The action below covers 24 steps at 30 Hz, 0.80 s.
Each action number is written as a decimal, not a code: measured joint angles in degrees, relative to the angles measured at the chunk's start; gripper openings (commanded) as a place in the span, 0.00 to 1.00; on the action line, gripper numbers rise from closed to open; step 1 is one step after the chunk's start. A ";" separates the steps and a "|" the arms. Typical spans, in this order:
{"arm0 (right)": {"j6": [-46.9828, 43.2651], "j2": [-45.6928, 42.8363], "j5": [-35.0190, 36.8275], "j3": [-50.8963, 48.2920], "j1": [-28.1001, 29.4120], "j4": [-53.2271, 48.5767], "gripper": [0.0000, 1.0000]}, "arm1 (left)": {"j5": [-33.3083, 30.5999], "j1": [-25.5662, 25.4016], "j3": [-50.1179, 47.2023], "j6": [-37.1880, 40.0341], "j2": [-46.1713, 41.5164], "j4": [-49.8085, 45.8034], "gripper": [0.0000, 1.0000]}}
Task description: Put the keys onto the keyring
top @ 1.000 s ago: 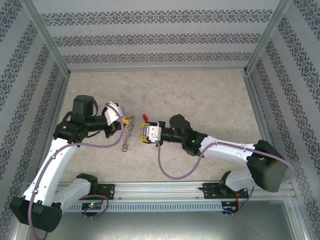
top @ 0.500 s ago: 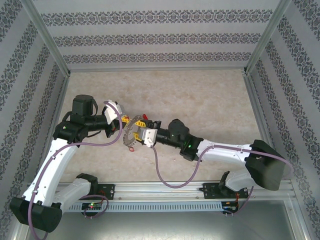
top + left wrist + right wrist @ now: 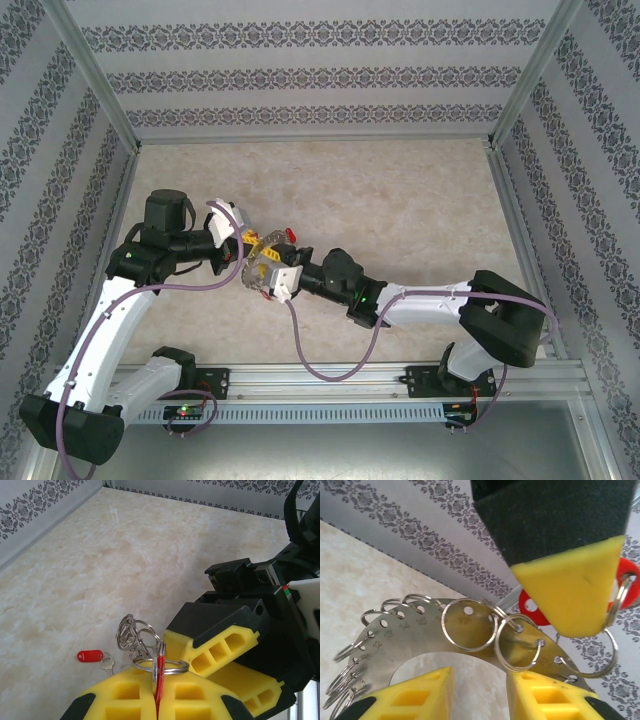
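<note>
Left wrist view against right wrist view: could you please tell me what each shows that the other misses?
Left wrist, not right: a loose key lying on the table. Right wrist, not left: the flat numbered plate of the keyring. Shared: its split rings and the red key clamped in the left gripper.

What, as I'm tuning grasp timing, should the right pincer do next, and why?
Probably close the right pincer on the keyring to steady it: its jaws stand open right beside it, while the left pincer, shut, holds a red key at its rings.
</note>
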 measured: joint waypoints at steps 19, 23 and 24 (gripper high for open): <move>-0.44 -8.35 -0.63 -5.75 -2.23 0.02 0.32 | 0.00 0.00 0.04 -0.85 0.07 0.00 0.00; -1.97 -11.65 -3.26 -5.73 -2.93 -4.22 0.31 | -0.09 0.00 0.20 -2.36 0.07 0.00 0.00; -2.58 -12.41 -3.89 -5.68 -2.91 -5.57 0.31 | -0.26 0.00 0.26 -2.93 0.07 0.02 0.00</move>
